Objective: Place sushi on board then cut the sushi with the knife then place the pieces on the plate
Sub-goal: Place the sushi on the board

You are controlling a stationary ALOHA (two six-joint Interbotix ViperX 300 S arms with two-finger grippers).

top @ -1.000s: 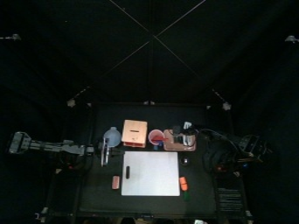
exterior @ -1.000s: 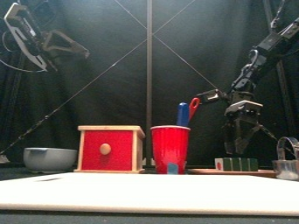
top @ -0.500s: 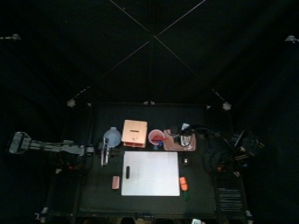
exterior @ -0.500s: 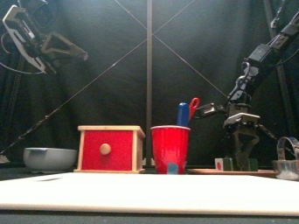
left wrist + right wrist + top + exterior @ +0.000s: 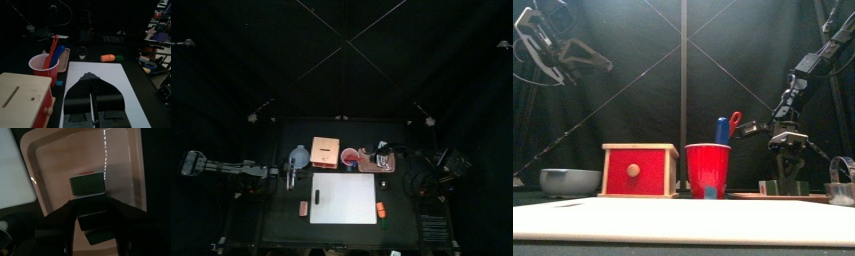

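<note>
A dark green sushi roll (image 5: 88, 184) lies on the pink tray (image 5: 123, 173) at the table's right, right of the red cup (image 5: 708, 170) with the blue and red knives (image 5: 724, 128). My right gripper (image 5: 91, 203) is down on the tray, its jaws closed against both sides of the roll (image 5: 784, 187). In the top view that gripper (image 5: 385, 158) is over the tray (image 5: 372, 166). The white board (image 5: 346, 198) lies in front of them. My left gripper (image 5: 90, 75) hangs shut and holding nothing over the board's left edge (image 5: 287, 176).
A wooden box with a red drawer front (image 5: 640, 170) stands left of the cup, and a blue-grey bowl (image 5: 569, 181) further left. An orange toy (image 5: 380, 210) lies right of the board and another small toy (image 5: 302, 208) left of it. A metal cutter (image 5: 842, 183) is at far right.
The right gripper has come down onto the tray and drawn in around the sushi roll. The left arm has not moved.
</note>
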